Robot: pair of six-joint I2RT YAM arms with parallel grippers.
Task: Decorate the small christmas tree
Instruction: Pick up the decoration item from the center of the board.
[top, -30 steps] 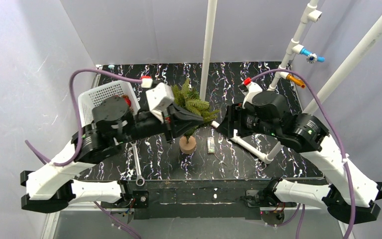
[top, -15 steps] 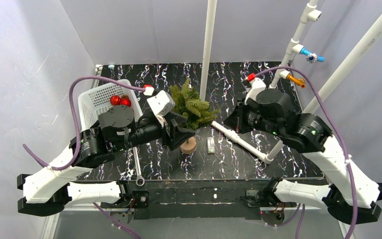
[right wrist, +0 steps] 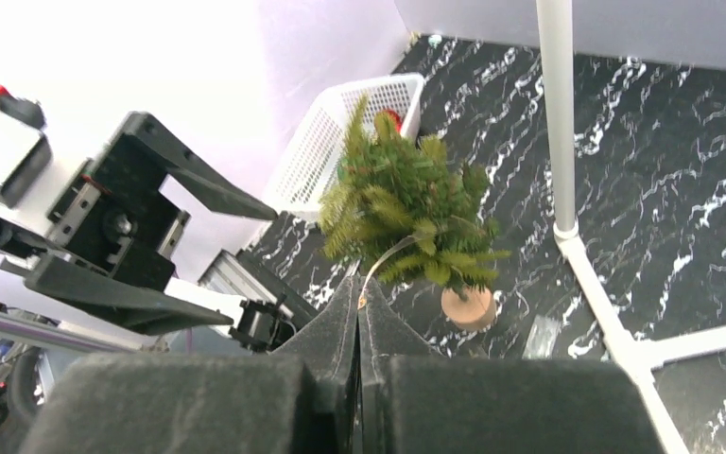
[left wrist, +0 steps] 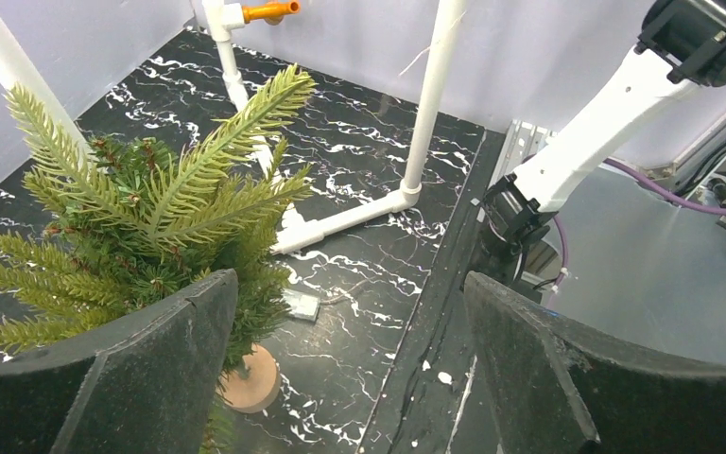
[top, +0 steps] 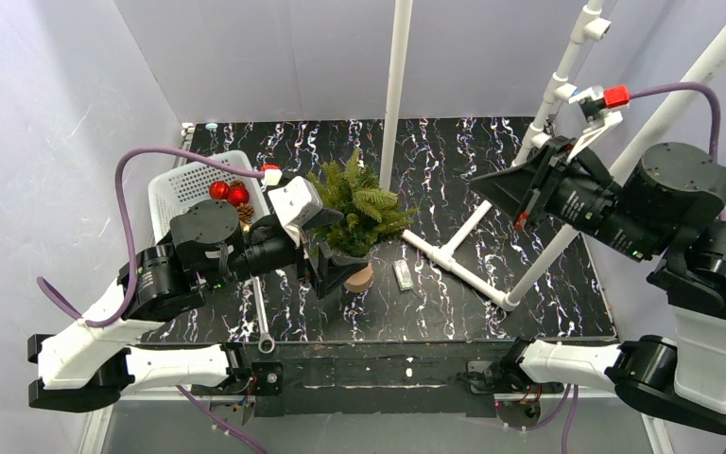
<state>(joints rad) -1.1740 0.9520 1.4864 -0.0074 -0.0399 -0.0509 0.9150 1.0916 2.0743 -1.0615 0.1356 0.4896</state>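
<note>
The small christmas tree (top: 361, 210) stands upright mid-table on its round tan wooden base (top: 359, 277). My left gripper (top: 333, 265) sits low at the tree's left side. It is open, nothing is between its fingers, and one finger brushes the lower branches (left wrist: 246, 293). My right gripper (top: 480, 185) hangs high to the right of the tree, shut. In the right wrist view a thin pale strand (right wrist: 385, 257) runs from its fingertips (right wrist: 360, 288) to the tree (right wrist: 402, 203).
A white basket (top: 178, 185) at the left holds red baubles (top: 228, 192) and a pine cone. A small silvery packet (top: 402, 274) lies right of the base. White pipe framing (top: 454, 257) crosses the table and an upright pipe (top: 397, 85) stands behind the tree.
My left gripper has opened and stayed close beside the tree. My right gripper has shut, then risen and swung away to the right.
</note>
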